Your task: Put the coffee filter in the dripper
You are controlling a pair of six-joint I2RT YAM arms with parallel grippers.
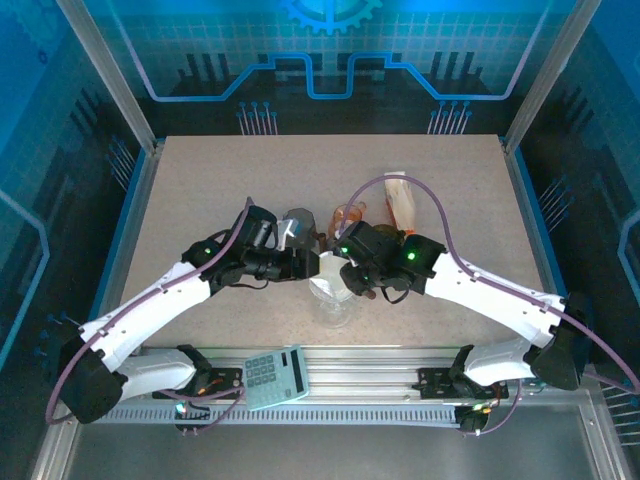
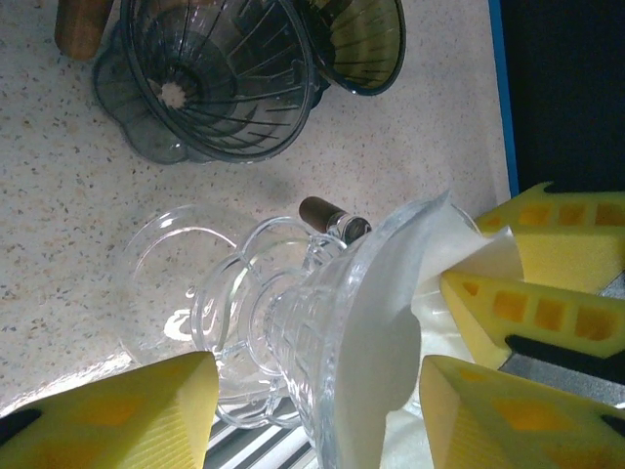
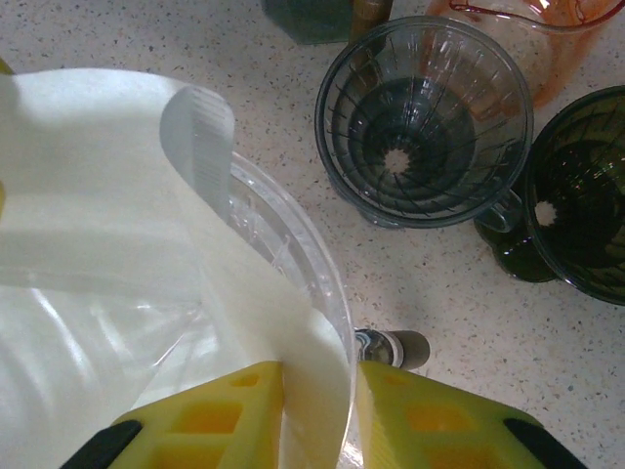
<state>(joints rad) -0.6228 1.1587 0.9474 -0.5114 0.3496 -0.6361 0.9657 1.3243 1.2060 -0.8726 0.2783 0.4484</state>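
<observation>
Nearest the arm bases, a calculator point(image 1: 275, 377) lies at the desk's point(image 1: 200, 200) near edge. Just beyond it stands the clear dripper point(image 2: 293, 332), with the coffee filter point(image 3: 107, 195) already inside and one flap rising above the rim. The right gripper point(image 3: 320, 381) is partly open around paper and glass rim together. The left gripper point(image 2: 317, 369) is released, its jaws either side of the dripper and apparently not touching it. The filter is light, limp and easily creased, so it is best held at its edge and pressed down gently. Farther back sit a grey dripper point(image 3: 425, 117) and a green dripper point(image 3: 576, 195).
</observation>
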